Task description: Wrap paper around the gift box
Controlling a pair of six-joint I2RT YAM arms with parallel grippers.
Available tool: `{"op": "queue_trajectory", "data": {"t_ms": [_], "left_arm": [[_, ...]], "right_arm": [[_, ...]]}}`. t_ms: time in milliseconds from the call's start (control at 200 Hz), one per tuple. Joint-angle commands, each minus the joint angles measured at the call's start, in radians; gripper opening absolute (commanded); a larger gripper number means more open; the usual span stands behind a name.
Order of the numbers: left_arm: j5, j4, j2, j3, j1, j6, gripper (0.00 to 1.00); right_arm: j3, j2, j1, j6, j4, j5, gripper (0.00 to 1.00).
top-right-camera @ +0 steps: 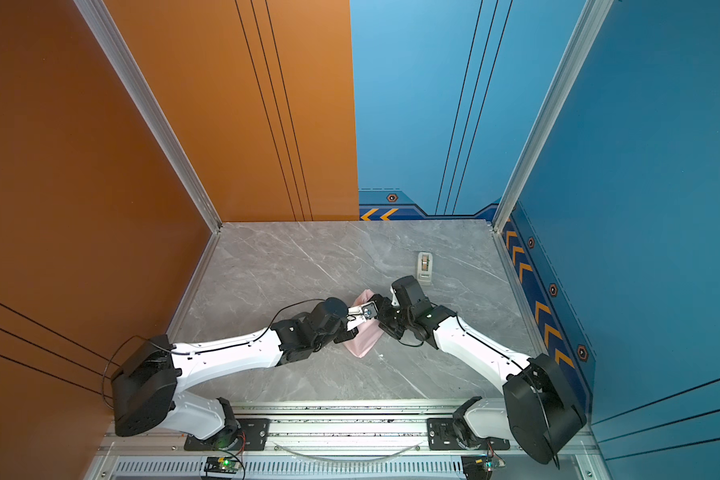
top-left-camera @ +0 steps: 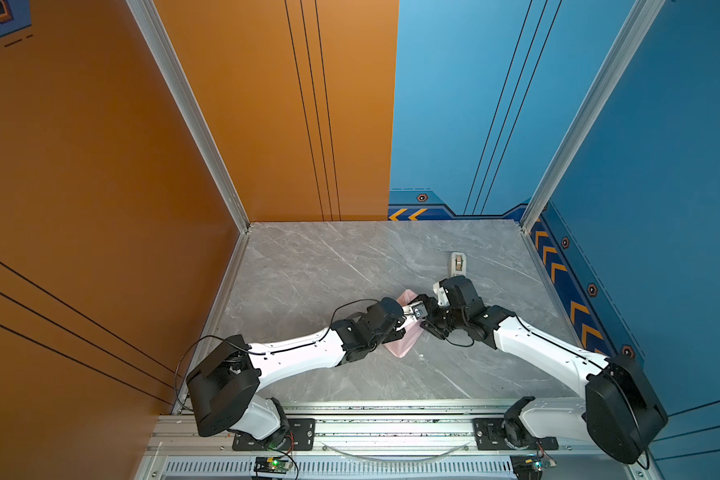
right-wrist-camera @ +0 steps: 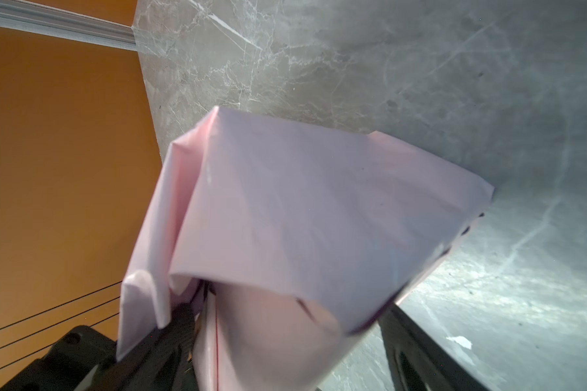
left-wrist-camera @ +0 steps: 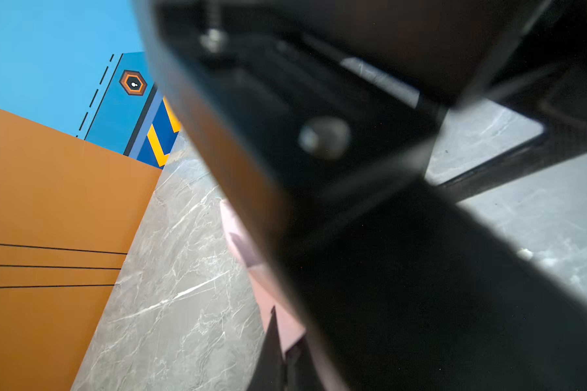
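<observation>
Nearest the camera head, an aluminium rail (top-left-camera: 391, 419) is seen, with both arm bases mounted on it. From there the two arms are stretched inward over the grey marble table (top-left-camera: 329, 266), and their wrists are set close together near its middle, over the paper (top-left-camera: 400, 345).

The paper is shown pale pink side out, folded into a creased, boxy bundle that lies on the table between the two wrists. The gift box is covered by it and cannot be made out directly.

The left gripper (top-left-camera: 410, 323) is set against the bundle from the left. In both top views its fingers are largely hidden under its own wrist camera, and much of the left wrist view is blocked by a blurred black part close to the lens. The jaws are pressed together, though whether a fold of paper is pinched cannot be told.

The right gripper (right-wrist-camera: 285, 315) is spread wide. In the right wrist view its dark fingers (right-wrist-camera: 180, 325) are seen on either side of the bundle's near end, with the pink sheet between them.

Farther back, well apart from the bundle, a small beige tape dispenser (top-left-camera: 458, 264) is stood on the table. Beyond it the table is closed off by an orange wall panel (top-left-camera: 267, 124) and a blue wall panel (top-left-camera: 454, 104).
</observation>
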Motion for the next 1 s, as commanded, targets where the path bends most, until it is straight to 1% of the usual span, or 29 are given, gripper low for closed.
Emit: {"op": "queue_trajectory", "data": {"t_ms": [0,150,320,441,536,711,811,991], "left_arm": [[0.024,-0.081,0.038,-0.008,-0.022,0.023,0.03],[0.025,-0.078,0.032,-0.011,-0.017,0.02,0.03],[0.029,-0.073,0.035,-0.009,-0.018,0.02,0.03],[0.024,-0.074,0.042,-0.007,-0.015,0.02,0.03],[0.02,-0.073,0.047,-0.007,-0.012,0.008,0.03],[0.024,-0.068,0.056,-0.013,-0.001,-0.017,0.03],[0.033,-0.067,0.057,-0.012,0.006,-0.029,0.03],[0.041,-0.068,0.055,-0.014,0.01,-0.026,0.03]], "right_arm": [[0.008,-0.086,-0.037,-0.037,-0.029,-0.02,0.89],[-0.008,-0.185,-0.066,-0.035,-0.006,-0.029,0.94],[-0.01,-0.171,-0.068,0.013,-0.003,-0.045,1.0],[-0.014,-0.163,-0.069,0.053,-0.026,-0.032,1.0],[-0.014,-0.173,-0.081,0.052,-0.054,-0.025,1.0],[-0.067,-0.262,-0.162,0.065,-0.025,-0.075,1.0],[-0.084,-0.294,-0.186,0.071,-0.012,-0.12,1.0],[-0.078,-0.271,-0.167,0.08,-0.007,-0.136,1.0]]}}
